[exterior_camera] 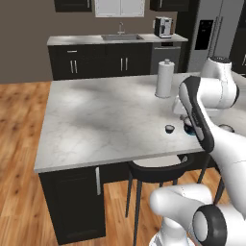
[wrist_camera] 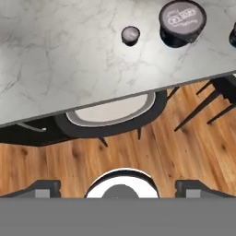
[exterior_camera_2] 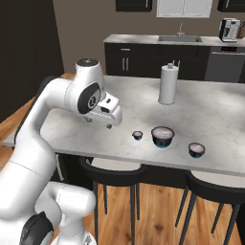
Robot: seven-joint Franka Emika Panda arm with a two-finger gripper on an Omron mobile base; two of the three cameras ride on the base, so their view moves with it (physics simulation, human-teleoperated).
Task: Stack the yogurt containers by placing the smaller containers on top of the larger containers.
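Island counter (exterior_camera_2: 210, 103): broad slab of pale grey-veined marble on dark cabinets, square-edged; the landmark for everything below.
Stools (exterior_camera_2: 119, 173): two with dark curved backs and thin black legs, tucked under the counter's near edge; one shows a pale oval seat (wrist_camera: 109, 112) in the hand view.
Paper-towel roll (exterior_camera_2: 168, 84): tall white cylinder, upright, toward the counter's far side.
Gripper (exterior_camera_2: 110, 116): white blocky hand in the air short of the counter's near edge, well apart from the tubs; its dark fingertips (wrist_camera: 45, 188) stand spread wide with nothing between them.
Largest tub (exterior_camera_2: 162, 136): round dark bowl shape, pale flat printed lid, teal base band; sits on the counter near its front edge, between the other two.
Mid-sized tub (exterior_camera_2: 196, 150): same dark bowl form with pale top, on the counter to the right of the largest, apart from it.
Tiny tub (exterior_camera_2: 138, 135): small dark cup with greyish top, on the counter just left of the largest, not touching.
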